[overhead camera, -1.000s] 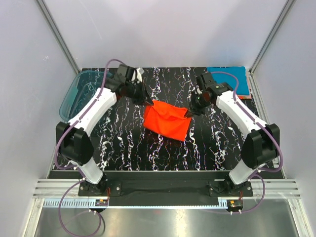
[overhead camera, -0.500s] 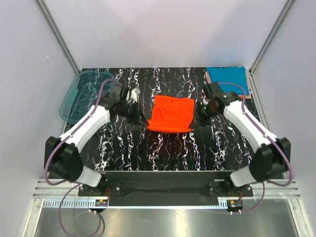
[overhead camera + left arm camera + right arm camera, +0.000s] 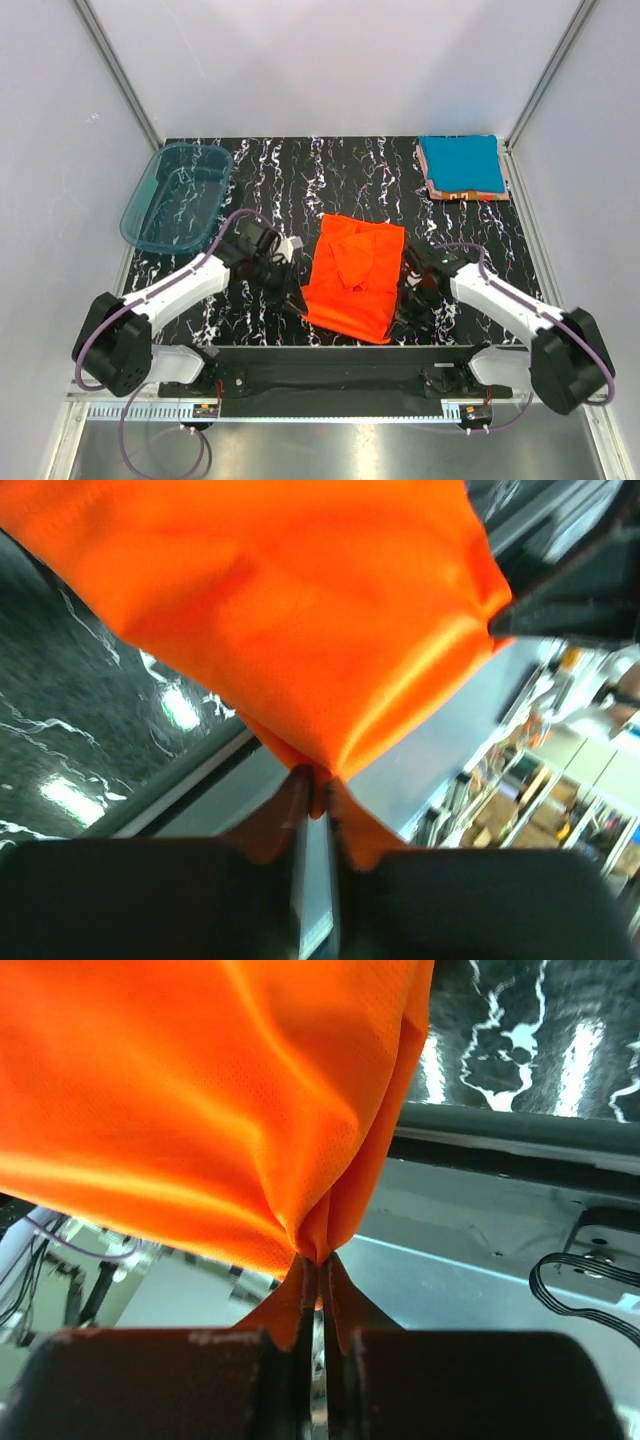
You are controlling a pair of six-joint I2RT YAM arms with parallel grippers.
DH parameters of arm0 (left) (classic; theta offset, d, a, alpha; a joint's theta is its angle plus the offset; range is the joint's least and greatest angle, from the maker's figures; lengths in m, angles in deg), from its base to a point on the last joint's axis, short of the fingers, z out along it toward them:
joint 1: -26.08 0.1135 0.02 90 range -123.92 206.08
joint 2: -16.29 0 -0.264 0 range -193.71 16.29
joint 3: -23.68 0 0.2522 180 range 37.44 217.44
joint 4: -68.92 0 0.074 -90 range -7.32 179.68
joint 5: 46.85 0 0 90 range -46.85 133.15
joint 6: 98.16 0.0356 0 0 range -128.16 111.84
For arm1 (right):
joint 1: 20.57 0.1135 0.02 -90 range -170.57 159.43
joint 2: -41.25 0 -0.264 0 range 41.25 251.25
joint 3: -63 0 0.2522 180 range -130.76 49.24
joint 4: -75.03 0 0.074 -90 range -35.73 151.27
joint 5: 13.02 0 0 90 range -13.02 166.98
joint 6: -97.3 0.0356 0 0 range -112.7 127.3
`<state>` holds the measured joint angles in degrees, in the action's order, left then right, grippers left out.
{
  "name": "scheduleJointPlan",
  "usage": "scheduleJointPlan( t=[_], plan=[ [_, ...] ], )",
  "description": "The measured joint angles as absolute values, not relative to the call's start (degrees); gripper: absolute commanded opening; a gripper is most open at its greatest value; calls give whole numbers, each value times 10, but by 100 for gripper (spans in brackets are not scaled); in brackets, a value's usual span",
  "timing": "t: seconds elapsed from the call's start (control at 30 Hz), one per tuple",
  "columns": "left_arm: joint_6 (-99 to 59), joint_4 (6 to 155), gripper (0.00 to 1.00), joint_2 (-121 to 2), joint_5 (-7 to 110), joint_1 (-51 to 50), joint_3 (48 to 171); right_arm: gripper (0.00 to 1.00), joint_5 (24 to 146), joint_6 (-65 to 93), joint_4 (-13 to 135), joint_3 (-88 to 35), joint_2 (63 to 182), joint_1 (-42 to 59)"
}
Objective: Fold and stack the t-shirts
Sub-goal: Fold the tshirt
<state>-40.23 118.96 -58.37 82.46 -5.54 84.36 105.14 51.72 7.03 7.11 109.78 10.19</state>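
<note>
The bright orange-red t-shirt (image 3: 355,275) lies stretched lengthwise at the table's front middle. My left gripper (image 3: 297,305) is shut on its near left corner; in the left wrist view the cloth (image 3: 290,610) bunches at the fingertips (image 3: 318,792). My right gripper (image 3: 400,312) is shut on its near right corner; in the right wrist view the cloth (image 3: 200,1090) is pinched at the fingertips (image 3: 320,1265). The folded teal blue t-shirt (image 3: 460,163) sits at the back right on pinkish-orange shirt edges (image 3: 465,193).
A translucent teal plastic tub (image 3: 178,195) stands at the back left. The black marbled table (image 3: 300,180) ends at a metal rail (image 3: 340,365) near the arm bases. White walls close in the back and sides.
Both grippers have pulled the orange-red t-shirt from the table's middle toward the near edge. The shirt has spread out longer, front to back.
</note>
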Motion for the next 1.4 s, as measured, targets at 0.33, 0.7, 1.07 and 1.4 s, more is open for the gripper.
scheduleJointPlan(
  t=[0.33, 0.7, 1.07, 1.4],
  plan=[
    [-371, 1260, 67, -517, 781, -89, 784, 70, 1067, 472, 45, 48, 1169, 96],
    [-360, 1268, 61, -631, 696, -48, 950, 72, 944, 385, 70, -197, 1407, 2],
    [-344, 1159, 53, -808, 685, -46, 1027, 72, 834, 314, 69, -390, 1589, 2],
    [-392, 1134, 54, -1033, 708, -22, 1205, 72, 821, 305, 32, -530, 1699, 2]
  ],
)
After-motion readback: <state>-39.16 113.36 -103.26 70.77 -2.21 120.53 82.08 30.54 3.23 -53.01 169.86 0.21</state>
